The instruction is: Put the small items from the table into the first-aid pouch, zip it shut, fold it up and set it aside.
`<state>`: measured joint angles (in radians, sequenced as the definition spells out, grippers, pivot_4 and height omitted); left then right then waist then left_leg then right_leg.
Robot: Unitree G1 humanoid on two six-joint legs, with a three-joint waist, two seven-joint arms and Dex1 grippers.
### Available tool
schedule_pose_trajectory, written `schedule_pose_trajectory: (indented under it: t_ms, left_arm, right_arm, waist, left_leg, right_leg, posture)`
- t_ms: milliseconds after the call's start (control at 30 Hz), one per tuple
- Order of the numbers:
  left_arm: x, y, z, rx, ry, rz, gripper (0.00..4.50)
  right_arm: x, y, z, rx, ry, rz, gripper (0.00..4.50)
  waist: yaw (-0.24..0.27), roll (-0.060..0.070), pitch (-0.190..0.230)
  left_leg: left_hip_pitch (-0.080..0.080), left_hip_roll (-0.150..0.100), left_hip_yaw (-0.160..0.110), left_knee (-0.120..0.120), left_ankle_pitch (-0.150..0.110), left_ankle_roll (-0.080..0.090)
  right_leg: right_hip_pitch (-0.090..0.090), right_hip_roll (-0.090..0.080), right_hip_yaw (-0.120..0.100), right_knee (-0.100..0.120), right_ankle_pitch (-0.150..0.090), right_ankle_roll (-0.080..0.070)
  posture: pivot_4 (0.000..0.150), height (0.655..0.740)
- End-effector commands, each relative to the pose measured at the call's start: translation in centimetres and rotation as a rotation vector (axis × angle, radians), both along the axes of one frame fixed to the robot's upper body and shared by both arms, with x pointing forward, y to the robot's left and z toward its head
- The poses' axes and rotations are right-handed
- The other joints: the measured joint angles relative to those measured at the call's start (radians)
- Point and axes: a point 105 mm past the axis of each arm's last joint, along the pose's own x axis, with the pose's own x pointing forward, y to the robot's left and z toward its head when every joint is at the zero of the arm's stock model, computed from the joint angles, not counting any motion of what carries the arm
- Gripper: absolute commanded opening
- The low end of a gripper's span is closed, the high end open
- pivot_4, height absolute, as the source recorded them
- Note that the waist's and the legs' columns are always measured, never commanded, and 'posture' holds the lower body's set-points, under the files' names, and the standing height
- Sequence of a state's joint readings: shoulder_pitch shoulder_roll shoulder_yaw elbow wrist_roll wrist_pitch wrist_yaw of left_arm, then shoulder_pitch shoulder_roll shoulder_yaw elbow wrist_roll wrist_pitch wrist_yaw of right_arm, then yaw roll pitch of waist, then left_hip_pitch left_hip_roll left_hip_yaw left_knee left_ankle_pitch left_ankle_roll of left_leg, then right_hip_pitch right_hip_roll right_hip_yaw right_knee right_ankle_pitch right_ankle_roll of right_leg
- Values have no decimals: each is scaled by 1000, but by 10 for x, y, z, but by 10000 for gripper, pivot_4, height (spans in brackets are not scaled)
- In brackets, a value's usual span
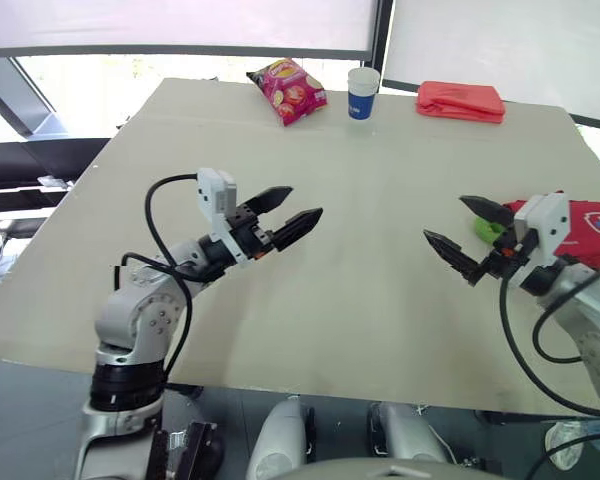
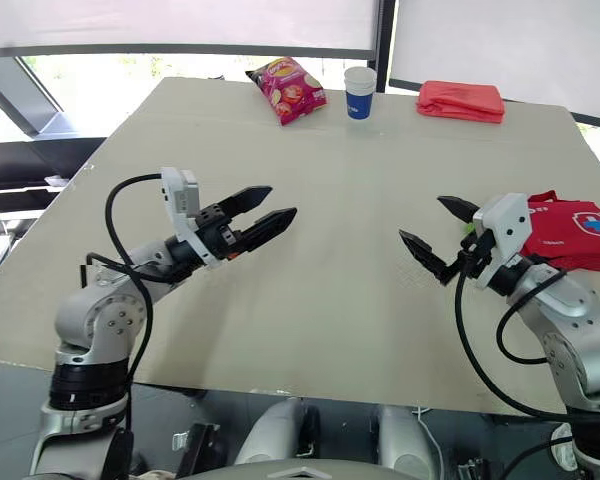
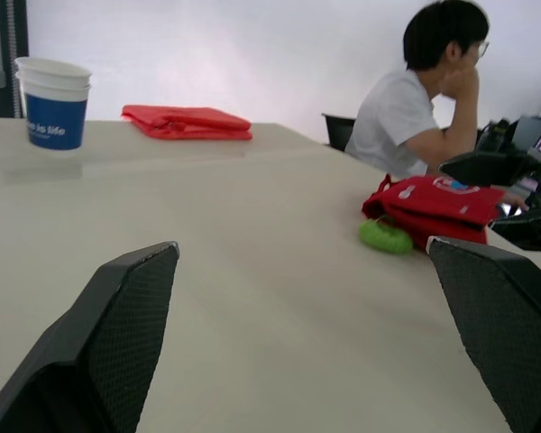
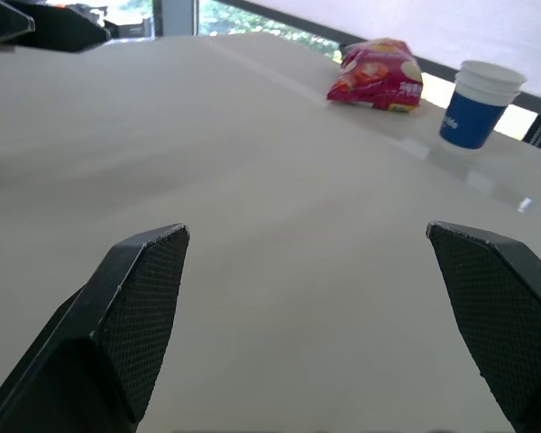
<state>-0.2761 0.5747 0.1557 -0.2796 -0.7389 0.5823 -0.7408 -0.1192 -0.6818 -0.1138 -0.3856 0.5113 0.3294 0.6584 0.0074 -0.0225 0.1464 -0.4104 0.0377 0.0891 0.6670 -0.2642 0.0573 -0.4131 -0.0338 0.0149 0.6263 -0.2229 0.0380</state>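
Observation:
The red first-aid pouch with a white cross badge lies at the table's right edge. A small green item rests on the table against its left side, also seen as the green item beside the pouch. My right gripper hovers open just left of the green item, pointing toward the table's middle. My left gripper hangs open over the left half of the table, pointing right, nothing between its fingers.
At the table's far edge lie a pink-red snack bag, a blue and white paper cup and a folded red cloth. A person sits beyond the table's right side.

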Motion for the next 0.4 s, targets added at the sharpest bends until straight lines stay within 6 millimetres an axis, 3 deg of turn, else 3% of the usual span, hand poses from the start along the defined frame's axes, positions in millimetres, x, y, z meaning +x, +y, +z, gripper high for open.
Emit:
schedule_pose_trajectory:
  t_ms: [33, 267, 400]
  left_arm:
    - [-17, 22, -9, 51, 21, -27, 44818]
    - [-44, 73, -42, 173, 148, 79, 44818]
    - [-46, 81, -51, 193, 164, 113, 44818]
  right_arm:
    - [-15, -23, 1, -89, -59, 25, 45000]
    - [-68, -77, -16, -154, 41, -31, 45000]
    - [-74, -84, -24, -132, 63, -70, 45000]
  waist:
    - [6, 0, 0]
    - [7, 1, 0]
    - [5, 1, 0]
  left_leg:
    - [-2, 0, 0, 0, -1, 1]
    - [-2, -1, -2, 2, -2, 2]
    - [4, 3, 1, 3, -2, 1]
  right_leg:
    - [-1, 0, -1, -1, 0, 0]
    - [2, -11, -7, -1, -3, -2]
    - [3, -23, -21, 0, -3, -1]
  posture:
    - [1500, 7400]
    - [1500, 7400]
    - [1500, 7400]
